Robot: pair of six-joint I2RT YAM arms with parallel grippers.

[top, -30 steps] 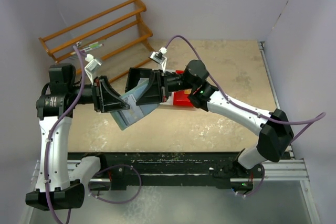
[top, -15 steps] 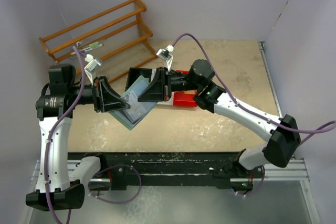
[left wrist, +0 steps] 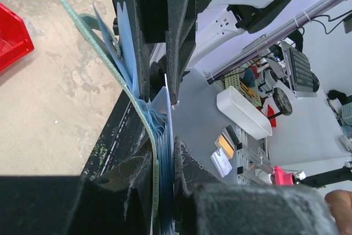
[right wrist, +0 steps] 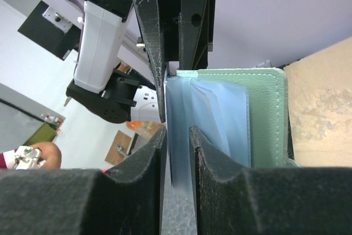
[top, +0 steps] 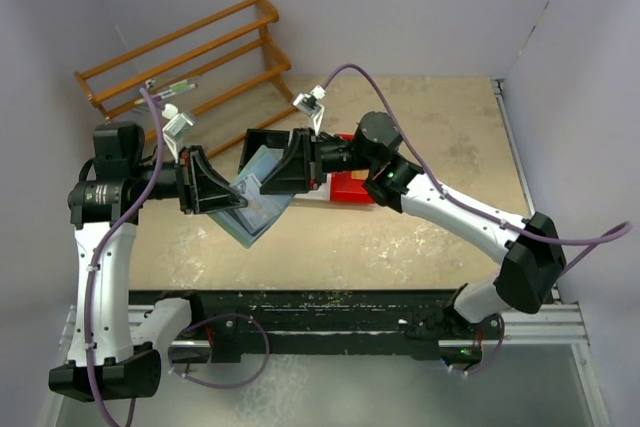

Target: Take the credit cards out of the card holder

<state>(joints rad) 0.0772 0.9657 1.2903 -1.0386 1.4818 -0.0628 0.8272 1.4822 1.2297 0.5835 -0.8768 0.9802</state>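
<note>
The grey-green card holder (top: pixel 255 212) hangs above the table between both grippers, its pale blue sleeves fanned out. My left gripper (top: pixel 225 187) is shut on its lower left part; in the left wrist view the gripper (left wrist: pixel 165 147) clamps the green cover (left wrist: pixel 96 48) and the sleeves. My right gripper (top: pixel 275 172) is slightly open at the holder's upper edge. In the right wrist view the gripper's fingers stand slightly apart around the blue sleeves, beside the green cover (right wrist: pixel 269 114). No card shows clearly.
A red bin (top: pixel 352 187) sits on the table under the right wrist, and a black bin (top: pixel 262 142) lies behind the grippers. A wooden rack (top: pixel 190 57) stands at the back left. A black rail (top: pixel 330 307) runs along the near edge.
The right wrist has shifted slightly at the holder's upper edge. The holder's lower flap has swung in, so it looks less spread. The left arm has not moved.
</note>
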